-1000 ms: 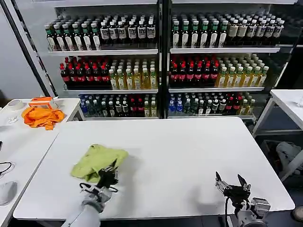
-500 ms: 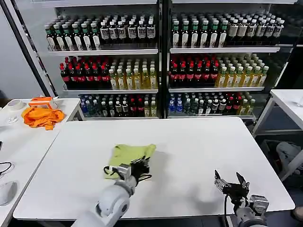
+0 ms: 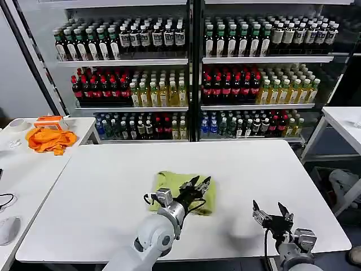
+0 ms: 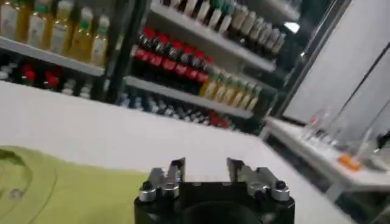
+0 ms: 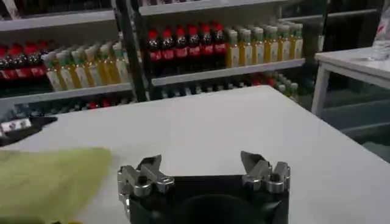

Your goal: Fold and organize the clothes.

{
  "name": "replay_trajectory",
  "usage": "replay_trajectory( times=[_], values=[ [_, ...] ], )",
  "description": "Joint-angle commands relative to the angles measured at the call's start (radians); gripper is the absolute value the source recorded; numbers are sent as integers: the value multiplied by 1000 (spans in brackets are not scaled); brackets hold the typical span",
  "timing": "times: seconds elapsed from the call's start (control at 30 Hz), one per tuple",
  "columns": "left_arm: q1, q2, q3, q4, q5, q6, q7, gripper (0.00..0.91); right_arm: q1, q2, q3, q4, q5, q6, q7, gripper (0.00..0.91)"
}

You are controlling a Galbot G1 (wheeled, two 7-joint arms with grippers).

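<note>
The clothes, a lime-green T-shirt [image 3: 168, 183], lie folded in a flat rectangle near the middle of the white table [image 3: 254, 169]. My left gripper [image 3: 199, 183] hovers over the shirt's right half, fingers open and holding nothing. In the left wrist view the left gripper [image 4: 205, 165] has bare table between its fingers and the T-shirt [image 4: 49, 192] off to one side. My right gripper [image 3: 268, 212] stands open near the table's front right edge, apart from the shirt. The right wrist view shows the right gripper [image 5: 201, 161] empty, with the T-shirt [image 5: 49, 182] lying to one side.
An orange cloth [image 3: 49, 139] lies on a side table at the far left. Shelves of bottles [image 3: 192, 84] stand behind the table. Another white table [image 3: 344, 121] is at the right. Bare table surface surrounds the shirt.
My left gripper carried the T-shirt from the table's left part rightward to the middle, then opened and let it go. The right gripper has hardly moved.
</note>
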Motion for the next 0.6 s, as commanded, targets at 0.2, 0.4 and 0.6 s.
replay_trajectory(
  times=[0.2,0.4,0.6],
  values=[
    [220,113,-303,-267,21,-72,6,907,257,11,-217,-118,142,-25,55,907],
    [356,159,-446,-292,46,-102,-2,907,387,50,-348,-249,231,-24,116,907],
    [415,143,-474,-313,72,-120,-3,907,451,82,-407,-337,268,-25,166,907]
  ],
)
